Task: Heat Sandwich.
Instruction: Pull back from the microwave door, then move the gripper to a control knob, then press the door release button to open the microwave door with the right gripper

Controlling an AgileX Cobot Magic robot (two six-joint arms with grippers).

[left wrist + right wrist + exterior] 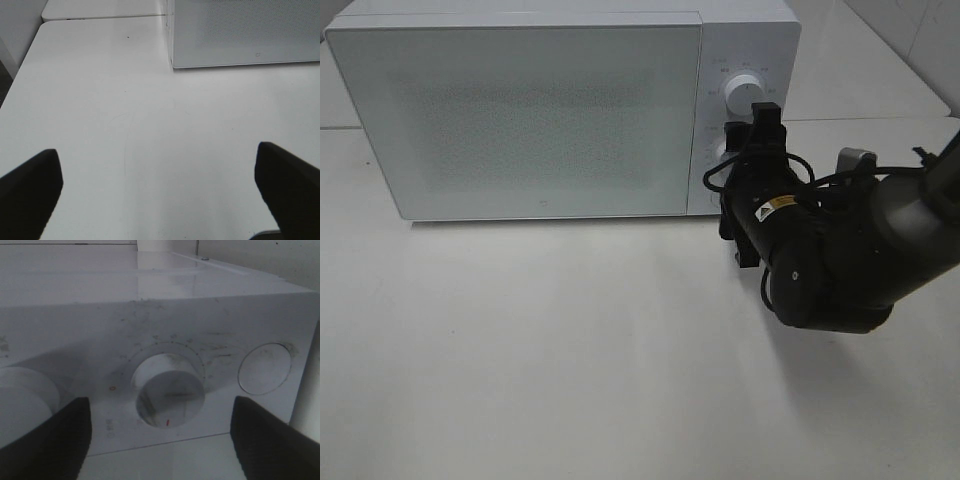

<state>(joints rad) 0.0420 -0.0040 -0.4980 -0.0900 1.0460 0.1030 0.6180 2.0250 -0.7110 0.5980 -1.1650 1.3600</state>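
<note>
The sandwich is out of view in all three views. The white microwave [520, 110] stands at the back of the table with its door shut. My right gripper [733, 152] is up against its control panel. In the right wrist view my right gripper [160, 412] is open, with a dark finger on either side of a round dial [170, 394] and not touching it. My left gripper [157, 187] is open above bare table, near the microwave's front corner [172, 62], with nothing between its fingers.
A second dial [745, 92] sits higher on the panel, above my right gripper. A round button [264, 368] lies beside the framed dial. The white table [570, 350] stretches in front of the microwave. A second tabletop [100, 9] adjoins beyond a seam.
</note>
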